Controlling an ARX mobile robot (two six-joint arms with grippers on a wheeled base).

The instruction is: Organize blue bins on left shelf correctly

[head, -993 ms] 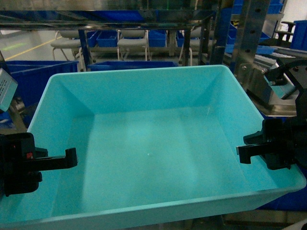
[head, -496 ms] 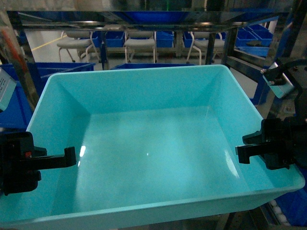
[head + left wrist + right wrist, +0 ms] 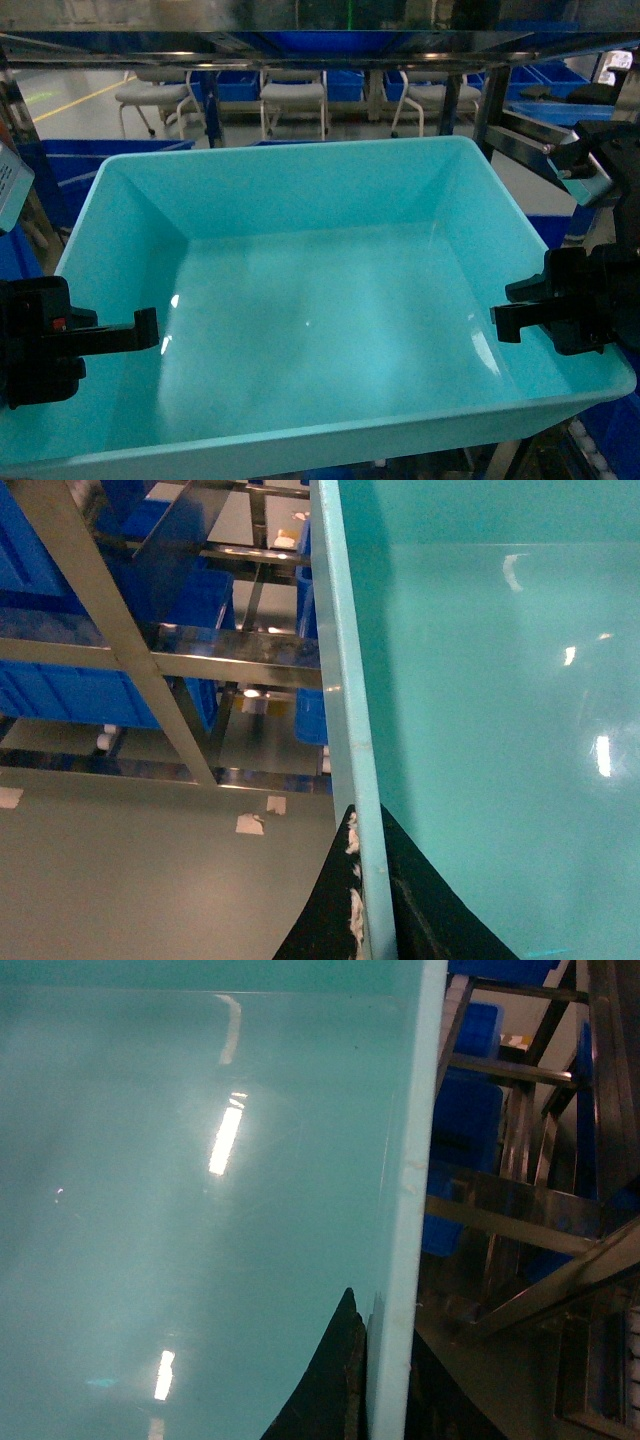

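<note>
We hold light turquoise bin (image 3: 320, 300) aloft before steel shelf rack (image 3: 300, 42). Left pincer (image 3: 367, 900) clamped on left rim; right pincer (image 3: 385, 1380) clamped on right rim.

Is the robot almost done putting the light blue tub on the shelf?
Not yet. Done: the turquoise tub is picked up, empty. In hand: the left claw pinches its left rim and the right claw pinches its right rim, holding it in front of the steel shelf. Left: it isn't resting on any shelf rail yet, so sliding it in and letting go remain.
</note>
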